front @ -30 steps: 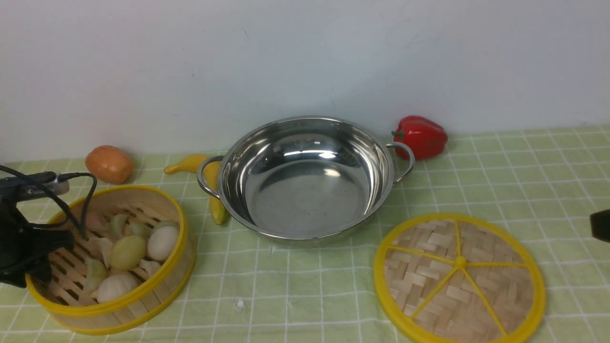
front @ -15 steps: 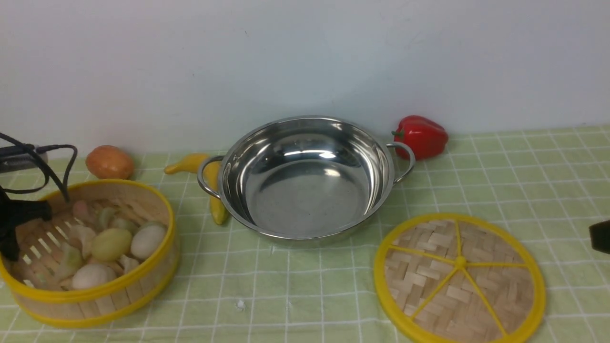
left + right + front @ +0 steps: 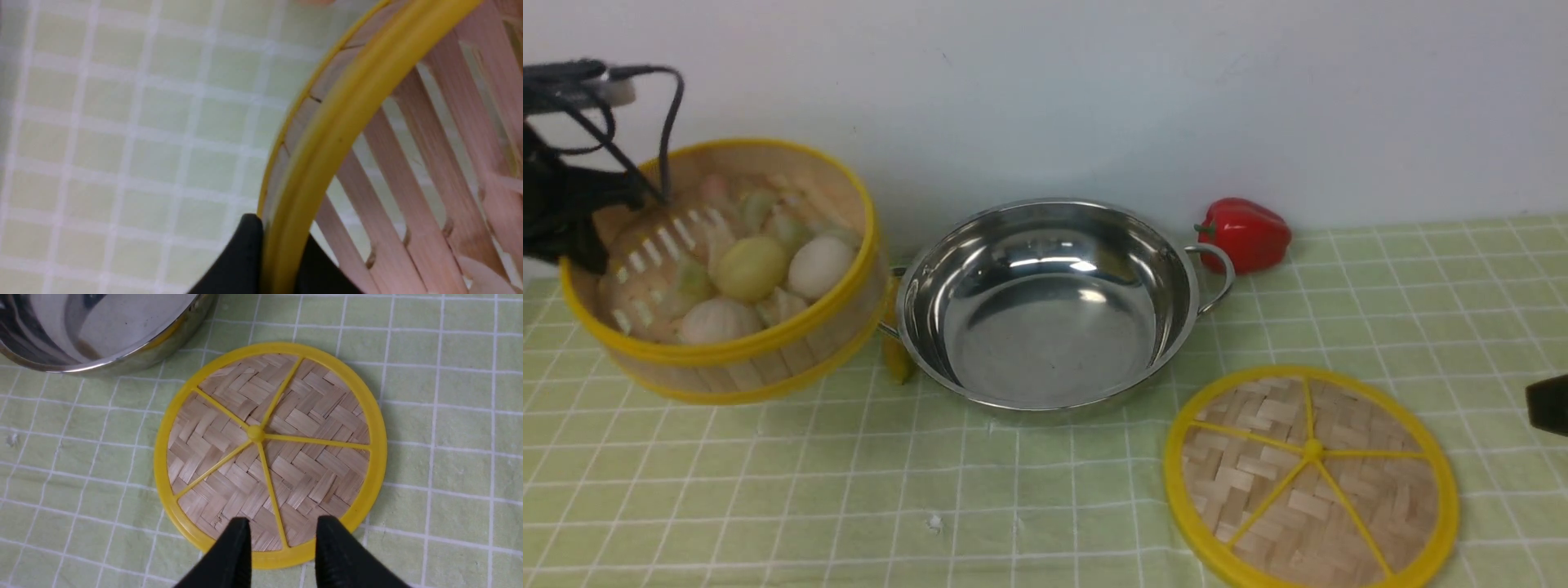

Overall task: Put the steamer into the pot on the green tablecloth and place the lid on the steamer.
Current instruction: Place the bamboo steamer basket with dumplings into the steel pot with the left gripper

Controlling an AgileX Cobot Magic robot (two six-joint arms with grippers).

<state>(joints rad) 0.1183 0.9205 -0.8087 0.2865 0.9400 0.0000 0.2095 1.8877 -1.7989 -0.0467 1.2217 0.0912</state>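
Currently the green tablecloth [image 3: 1029,490] covers the whole table as far as the white wall.

Pot [image 3: 1045,335]: sits on the cloth at centre-back, close to the wall, upright and empty. I see one loop handle on its right. The left one is mostly hidden behind the steamer.

Steamer [image 3: 743,367]: hangs in the air to the left of the pot, clear of the cloth. It is tilted so its open top faces me. Pale buns and dumplings lie heaped at the low side of the slatted floor. In the front view its right rim overlaps the pot's left handle. I cannot tell whether they touch.

Lid [image 3: 1311,449]: lies flat on the cloth, front right of the pot and apart from it, spokes up.

Red pepper [image 3: 1245,234]: on the cloth just beside the pot's right handle, near the wall.

Left gripper [image 3: 282,261]: pinching the steamer's rim on its left side, one black finger outside the wall and one inside. Its cable loops above the basket.

Right gripper [image 3: 280,535]: fingers spread, nothing between them. It is poised over the lid's rim, well above the lid.

A yellow bit [image 3: 897,359] shows between steamer and pot, too hidden to identify.
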